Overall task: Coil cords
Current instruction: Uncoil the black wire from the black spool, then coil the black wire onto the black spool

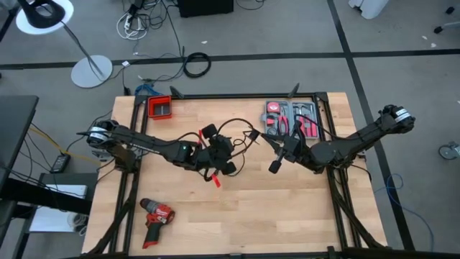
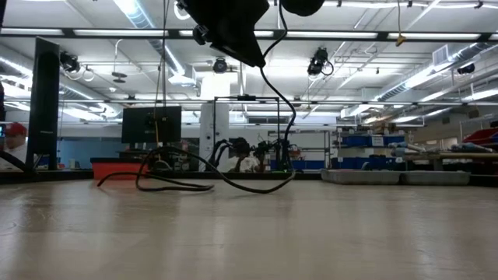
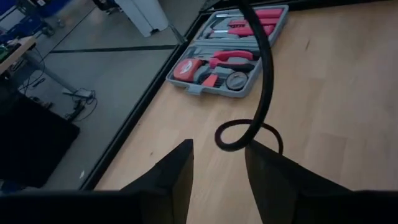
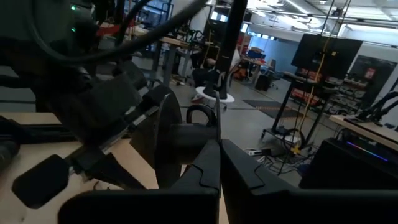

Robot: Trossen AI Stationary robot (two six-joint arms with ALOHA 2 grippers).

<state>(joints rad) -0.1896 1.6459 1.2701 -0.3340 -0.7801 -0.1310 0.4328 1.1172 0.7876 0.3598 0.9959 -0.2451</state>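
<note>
The thin black cord [image 1: 241, 133] lies in slack loops on the wooden table between my two grippers. One strand rises from a small loop on the table [image 3: 231, 138] and passes upward in front of my left gripper [image 3: 217, 180]. My left gripper [image 1: 231, 149] is open at mid-table, its fingers pointing at that loop and apart from it. My right gripper [image 1: 273, 150] is shut just right of it, held level above the table. In the low view the cord [image 2: 289, 140] drops past my left gripper at the top and its loops lie on the table. My right gripper pinches the cord between its two shut fingers, where a thin strand [image 4: 217, 124] shows just past the fingertips. The fingers come in level from the table's right side. Below the hold the cord hangs slack, its lower loops [image 2: 233, 187] lying on the table.
A grey tool case [image 1: 291, 119] lies at the far right and a red box [image 1: 160, 108] at the far left. A red drill [image 1: 154, 216] lies near the front left. A thicker black cable ring [image 1: 197, 65] lies on the floor beyond the table.
</note>
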